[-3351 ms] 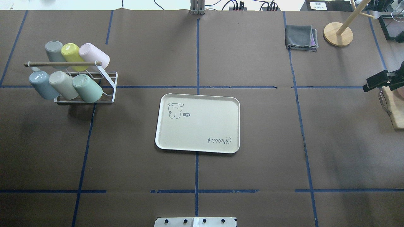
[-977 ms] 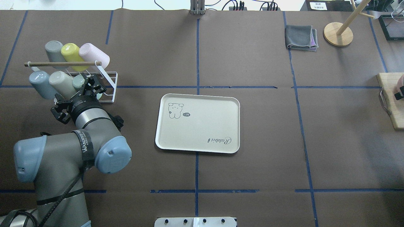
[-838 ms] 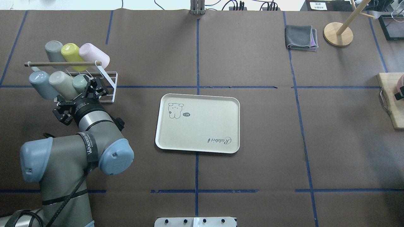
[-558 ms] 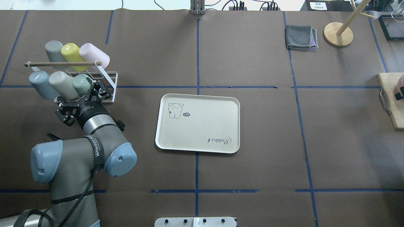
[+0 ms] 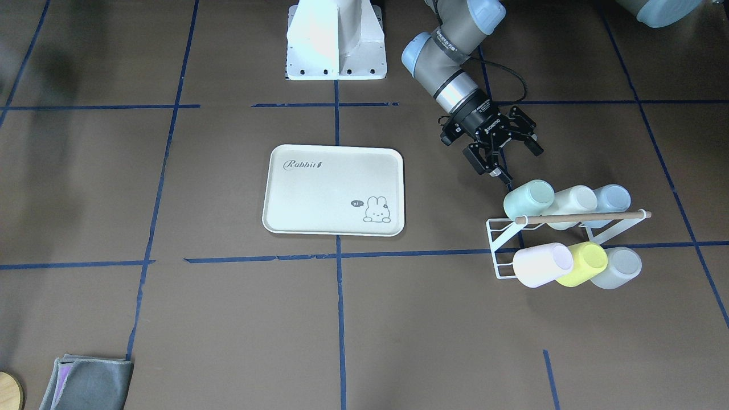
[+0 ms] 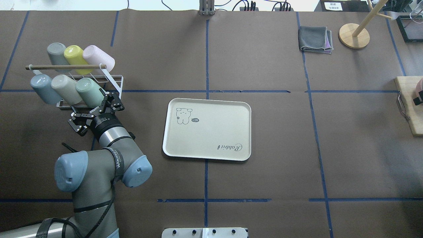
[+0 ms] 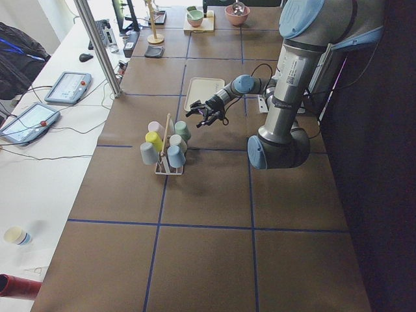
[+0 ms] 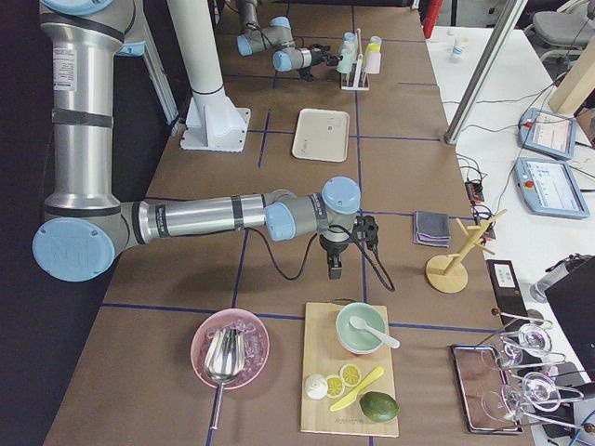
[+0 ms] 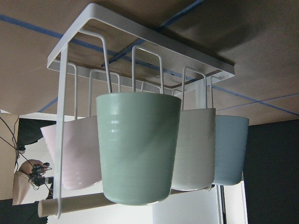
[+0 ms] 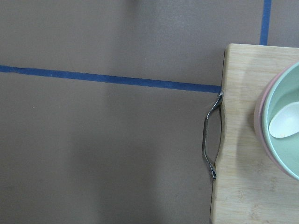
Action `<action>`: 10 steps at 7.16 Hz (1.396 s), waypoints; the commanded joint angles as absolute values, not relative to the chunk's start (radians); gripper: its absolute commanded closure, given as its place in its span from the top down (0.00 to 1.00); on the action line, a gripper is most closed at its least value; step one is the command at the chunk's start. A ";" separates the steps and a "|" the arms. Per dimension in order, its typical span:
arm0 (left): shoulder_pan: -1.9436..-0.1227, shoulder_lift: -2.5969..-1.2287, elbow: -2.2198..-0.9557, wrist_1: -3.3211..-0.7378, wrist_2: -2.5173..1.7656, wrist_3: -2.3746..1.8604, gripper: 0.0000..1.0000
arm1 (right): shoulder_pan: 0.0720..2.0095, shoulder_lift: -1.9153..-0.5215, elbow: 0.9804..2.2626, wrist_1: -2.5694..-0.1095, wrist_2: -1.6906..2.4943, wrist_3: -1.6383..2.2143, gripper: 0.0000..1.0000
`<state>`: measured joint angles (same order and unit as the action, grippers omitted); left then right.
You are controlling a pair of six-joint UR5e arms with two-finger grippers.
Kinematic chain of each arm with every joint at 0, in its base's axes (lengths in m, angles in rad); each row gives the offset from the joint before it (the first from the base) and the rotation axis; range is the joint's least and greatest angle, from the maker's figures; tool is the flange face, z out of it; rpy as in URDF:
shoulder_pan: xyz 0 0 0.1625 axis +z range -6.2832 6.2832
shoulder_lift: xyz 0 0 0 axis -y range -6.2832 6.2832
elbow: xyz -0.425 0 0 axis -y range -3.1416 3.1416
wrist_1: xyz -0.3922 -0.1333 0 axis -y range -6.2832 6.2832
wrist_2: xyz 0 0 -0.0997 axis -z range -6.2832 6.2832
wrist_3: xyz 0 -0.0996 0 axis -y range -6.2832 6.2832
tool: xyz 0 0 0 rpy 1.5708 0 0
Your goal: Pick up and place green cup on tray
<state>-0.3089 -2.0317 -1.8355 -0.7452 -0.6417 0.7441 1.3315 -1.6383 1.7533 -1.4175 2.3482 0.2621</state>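
- Left gripper (image 6: pixel 110 100): jaws apart, nothing between them. It points at the near side of the cup rack (image 6: pixel 119 86) and sits just beside the green cup (image 6: pixel 91 92). The front-facing view shows a small gap between fingertips and cup, so no contact.
- Green cup: on the rack, tilted on a wire peg, in the row on the robot's side, at the end nearest the tray (image 6: pixel 211 132).
- Left wrist view: the green cup (image 9: pixel 138 144) fills the centre and hangs from a wire loop. A pink cup (image 9: pixel 74 154) is behind it on one side. A pale beige cup (image 9: pixel 196 149) and a light blue cup (image 9: pixel 231 149) are on the other.
- Rack holds six cups in two rows of three. Far row: grey cup (image 6: pixel 57 53), yellow cup (image 6: pixel 75 56), pink cup. A wooden dowel (image 6: pixel 66 67) runs across the top.
- Tray: flat on the table at centre, well apart from the rack, bunny print in its far corner on the rack side.
- Right gripper (image 8: pixel 333 268): seen clearly only from the side camera, and it is open. It hangs over the table beside the wooden board (image 10: pixel 243 140).
- Right wrist view: the board's metal handle (image 10: pixel 210 135), and a mint bowl (image 10: pixel 285 149) with a white spoon (image 10: pixel 285 122) in it.
- Folded grey cloth (image 6: pixel 315 39) at the far right of the table.
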 commanded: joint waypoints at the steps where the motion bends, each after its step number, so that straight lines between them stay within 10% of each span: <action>1: -0.302 -2.052 -1.789 -0.750 -0.640 0.732 1.00 | 1.331 -1.638 1.752 -1.417 2.347 0.261 1.00; 10: -0.351 -2.056 -1.625 -0.899 -0.601 0.735 1.00 | 1.331 -1.637 1.753 -1.417 2.349 0.264 1.00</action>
<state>-0.3460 -2.0555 -1.6385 -0.8949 -0.6027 0.7347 1.3315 -1.6368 1.7531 -1.4174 2.3480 0.2636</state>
